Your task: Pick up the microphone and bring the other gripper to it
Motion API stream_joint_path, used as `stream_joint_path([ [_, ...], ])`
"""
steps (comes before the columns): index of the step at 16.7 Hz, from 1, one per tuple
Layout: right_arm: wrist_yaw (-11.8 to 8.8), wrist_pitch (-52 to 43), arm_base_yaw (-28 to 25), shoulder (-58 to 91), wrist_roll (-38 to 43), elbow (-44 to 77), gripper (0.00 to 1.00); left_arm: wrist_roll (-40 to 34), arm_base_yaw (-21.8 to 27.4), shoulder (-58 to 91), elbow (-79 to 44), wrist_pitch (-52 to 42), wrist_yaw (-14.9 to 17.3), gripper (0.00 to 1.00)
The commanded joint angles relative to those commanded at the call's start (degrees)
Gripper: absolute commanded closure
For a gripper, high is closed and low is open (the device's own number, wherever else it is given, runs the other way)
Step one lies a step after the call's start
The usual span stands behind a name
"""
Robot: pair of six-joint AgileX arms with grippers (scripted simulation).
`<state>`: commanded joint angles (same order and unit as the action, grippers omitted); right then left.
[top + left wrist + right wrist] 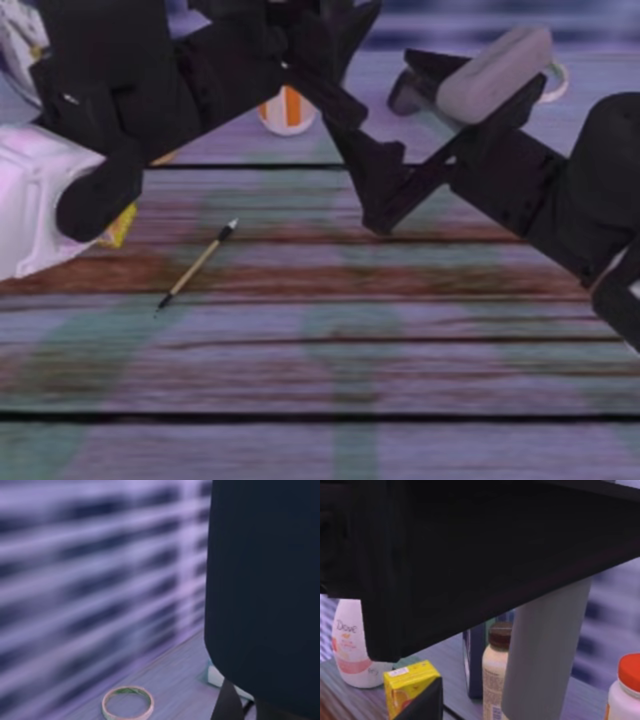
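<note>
The microphone (485,75) is held up above the table's back right, its grey shaft slanting and its dark head (405,95) towards the left. My right gripper (470,115) is shut on it. In the right wrist view the grey shaft (545,650) stands close beside one black finger (427,705), under a big black body. My left gripper (375,190), on the arm with the white wrist block (35,200), reaches in from the left and is open just beside the head. In the left wrist view the dark head (265,590) fills one side, next to a finger (227,702).
A thin pen (197,265) lies on the boards left of centre. An orange-and-white bottle (287,108), a yellow box (120,228) and a tape ring (128,702) stand at the back. A Dove bottle (351,645), a brown-capped bottle (496,675) and an orange-capped jar (625,690) stand behind.
</note>
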<state>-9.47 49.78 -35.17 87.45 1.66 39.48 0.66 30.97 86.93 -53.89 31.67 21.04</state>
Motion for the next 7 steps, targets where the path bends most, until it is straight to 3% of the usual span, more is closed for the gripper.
stream_joint_path([
  [7,-2.00,-0.92,1.41,-11.61,0.13,-10.38,0.00,0.41,-6.89,-3.86,3.38,-0.43,5.82,1.00],
])
